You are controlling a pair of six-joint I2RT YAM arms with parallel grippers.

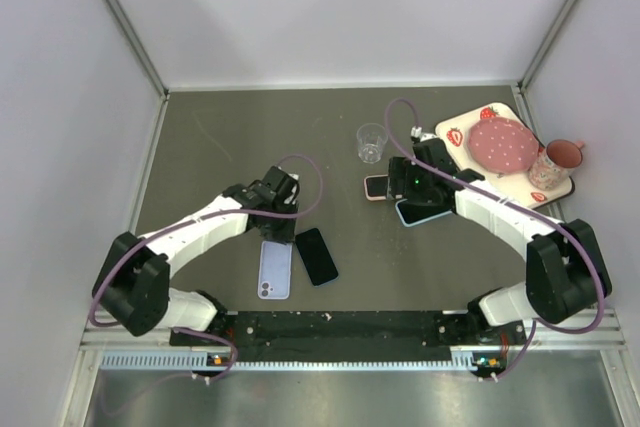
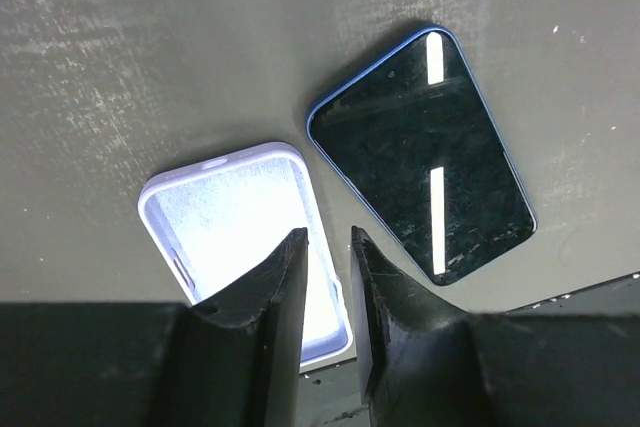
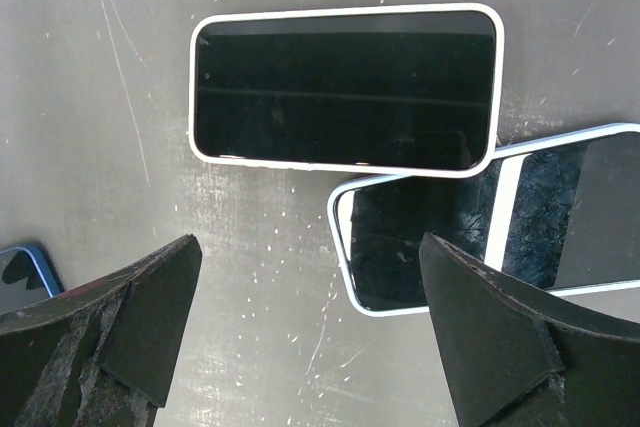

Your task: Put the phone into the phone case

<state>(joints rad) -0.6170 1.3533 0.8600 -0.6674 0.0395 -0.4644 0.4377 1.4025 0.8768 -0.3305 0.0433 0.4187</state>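
Note:
A lavender phone case (image 1: 275, 269) lies open side up near the table's front, its pale lining showing in the left wrist view (image 2: 240, 237). Just to its right lies the phone (image 1: 316, 255), screen up, black with a blue rim (image 2: 420, 157), slightly tilted and apart from the case. My left gripper (image 1: 283, 227) hovers over the case's right wall (image 2: 328, 235), its jaws standing only a narrow gap apart with nothing between them. My right gripper (image 1: 413, 190) is wide open above the phones on the right.
Two other phones lie under the right arm: a white-rimmed one (image 3: 345, 87) and a light-blue-cased one (image 3: 500, 222). A clear glass (image 1: 371, 142) stands behind them. At the back right, a strawberry tray (image 1: 470, 127) carries a pink plate (image 1: 502, 144) and a mug (image 1: 560, 157).

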